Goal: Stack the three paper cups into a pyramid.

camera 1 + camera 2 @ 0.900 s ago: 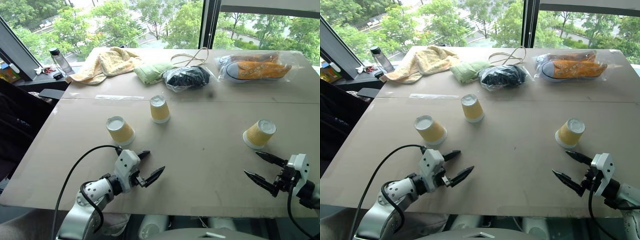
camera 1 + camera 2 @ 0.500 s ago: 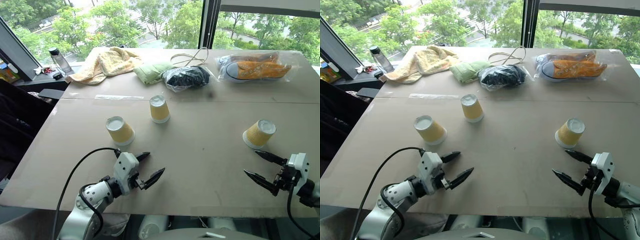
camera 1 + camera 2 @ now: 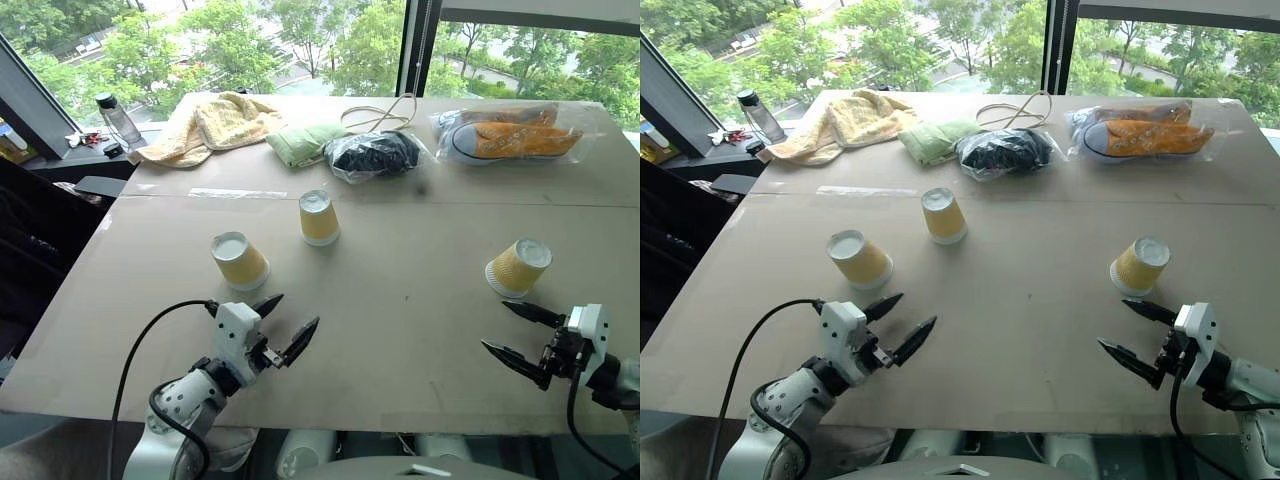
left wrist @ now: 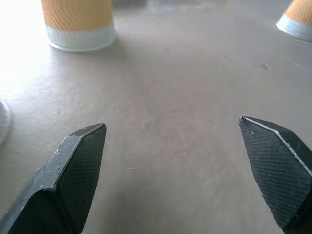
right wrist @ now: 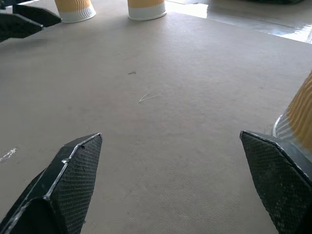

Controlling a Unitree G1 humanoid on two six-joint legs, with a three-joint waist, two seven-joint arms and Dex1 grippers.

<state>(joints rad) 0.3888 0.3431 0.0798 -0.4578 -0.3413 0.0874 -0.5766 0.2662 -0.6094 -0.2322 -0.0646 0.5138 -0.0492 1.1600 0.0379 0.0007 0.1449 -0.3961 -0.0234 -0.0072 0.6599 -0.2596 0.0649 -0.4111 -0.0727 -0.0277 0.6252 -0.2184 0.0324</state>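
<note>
- Sitting upside down on the tan tabletop (image 3: pixel 400 330): three paper cups (image 3: pixel 319 218), spread apart, nothing stacked.
- Left tool (image 3: pixel 286 323) and right tool (image 3: pixel 515 334) both spread wide, empty.
- Towels (image 3: pixel 210 125), bagged shoes (image 3: pixel 510 135) by the big windows (image 3: pixel 300 40).

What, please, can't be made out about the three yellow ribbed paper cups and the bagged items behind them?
- Nearest yellow ribbed paper cup, right wrist view: cut by the picture edge.
- Left cup, left wrist view: top cut off.
- Dark item in the clear plastic bag, left eye view: too bunched to identify.
</note>
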